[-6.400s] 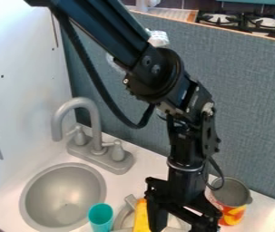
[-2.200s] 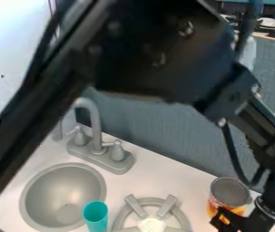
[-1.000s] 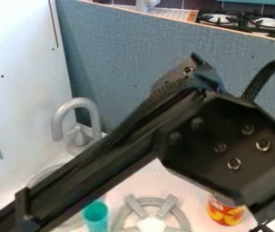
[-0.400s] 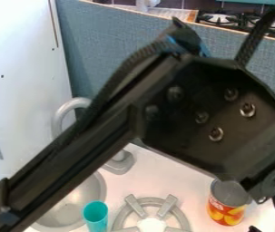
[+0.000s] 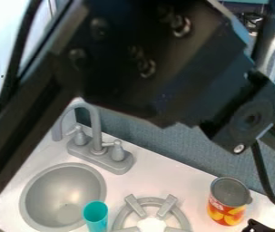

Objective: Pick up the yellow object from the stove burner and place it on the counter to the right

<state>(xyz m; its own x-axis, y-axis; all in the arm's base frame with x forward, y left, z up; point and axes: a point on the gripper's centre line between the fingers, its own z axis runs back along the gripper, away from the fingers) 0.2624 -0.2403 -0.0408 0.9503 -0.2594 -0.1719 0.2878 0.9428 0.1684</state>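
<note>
At the left, the round grey sink basin is set into the white surface, with the grey faucet rising behind it. The black arm crosses above them from the upper left toward the right. A teal cup stands upright beside the basin's lower right rim; I cannot tell whether the two touch. Next comes the grey burner grate, around a pale disc.

Right of the grate, apart from it, the can with its red, orange and yellow label stands upright on the surface, its grey top facing up. So far as the work with the can goes, it is on its base and out of any hold. I judge this a point between holds: either a grip is left to make, or the can is set down and that part is done. The pictures do not settle which.

Farthest right, low at the bottom edge, is the black end effector. The can lies near it, to its left and a little farther back, seemingly apart. Whether the end effector is wide or narrow, I cannot tell.
</note>
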